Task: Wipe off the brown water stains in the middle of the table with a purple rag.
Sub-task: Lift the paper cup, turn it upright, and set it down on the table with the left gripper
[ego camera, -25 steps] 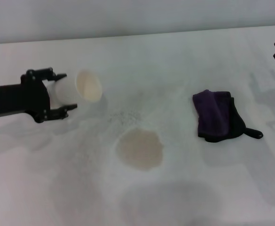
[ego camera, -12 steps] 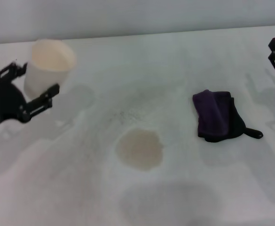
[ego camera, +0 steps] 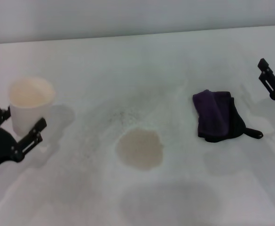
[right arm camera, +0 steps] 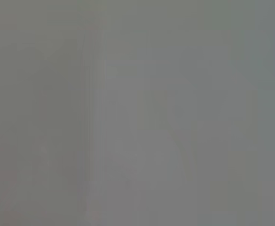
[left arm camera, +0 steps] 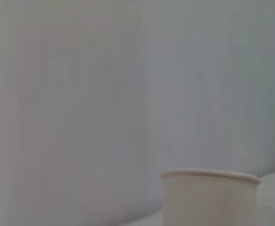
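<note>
1. The white surface (ego camera: 142,56) fills nearly the whole head view, with faint grey smudges across it.
2. The left tool (ego camera: 16,132) sits at the lower left edge of the frame, its prongs spread apart around the base of an upright white paper cup (ego camera: 30,104); whether they touch the cup I cannot tell. The left wrist view shows that cup's rim (left arm camera: 210,175).
3. The right tool (ego camera: 274,81) hangs at the right edge, prongs apart, holding nothing.
4. The brown water stains (ego camera: 140,149) form one roundish tan puddle at centre frame.
5. The purple rag (ego camera: 218,116) lies folded right of centre, between the puddle and the right tool, well apart from both.
</note>
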Motion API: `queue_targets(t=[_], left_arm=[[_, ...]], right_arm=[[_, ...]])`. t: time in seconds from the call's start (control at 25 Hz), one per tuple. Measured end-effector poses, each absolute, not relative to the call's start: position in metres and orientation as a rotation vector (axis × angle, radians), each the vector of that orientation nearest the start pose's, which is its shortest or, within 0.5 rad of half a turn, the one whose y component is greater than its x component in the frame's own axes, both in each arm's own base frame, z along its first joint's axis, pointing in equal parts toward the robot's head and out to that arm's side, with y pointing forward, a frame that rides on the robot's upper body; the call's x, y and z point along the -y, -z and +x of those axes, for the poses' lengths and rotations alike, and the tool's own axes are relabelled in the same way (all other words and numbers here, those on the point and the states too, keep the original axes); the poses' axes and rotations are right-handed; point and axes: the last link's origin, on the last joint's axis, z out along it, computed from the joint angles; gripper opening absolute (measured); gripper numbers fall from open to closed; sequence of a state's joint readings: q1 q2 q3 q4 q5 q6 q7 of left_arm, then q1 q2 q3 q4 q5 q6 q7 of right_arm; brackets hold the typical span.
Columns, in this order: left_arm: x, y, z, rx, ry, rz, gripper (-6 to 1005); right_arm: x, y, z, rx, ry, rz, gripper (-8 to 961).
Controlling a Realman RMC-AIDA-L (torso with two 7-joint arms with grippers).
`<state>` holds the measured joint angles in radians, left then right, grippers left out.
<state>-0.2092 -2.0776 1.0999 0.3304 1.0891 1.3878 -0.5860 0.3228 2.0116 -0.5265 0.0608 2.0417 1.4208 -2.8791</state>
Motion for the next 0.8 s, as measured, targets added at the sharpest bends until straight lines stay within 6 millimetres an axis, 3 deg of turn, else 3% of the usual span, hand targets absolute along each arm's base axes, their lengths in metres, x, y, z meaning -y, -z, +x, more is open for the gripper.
queue_targets(t=[0.28,0.8], left_arm=[[-0.245,0.039,-0.346,0.501,0.741,-2.135,741],[-0.248,0.057,-0.355,0.559,0.615,-2.163,745]], right_arm=[[-0.260,-0.013,0.370,-0.461,-0.699,-1.706,646],[-0.256,-0.016,0.371,-0.454,-0.705,-1.700,647]])
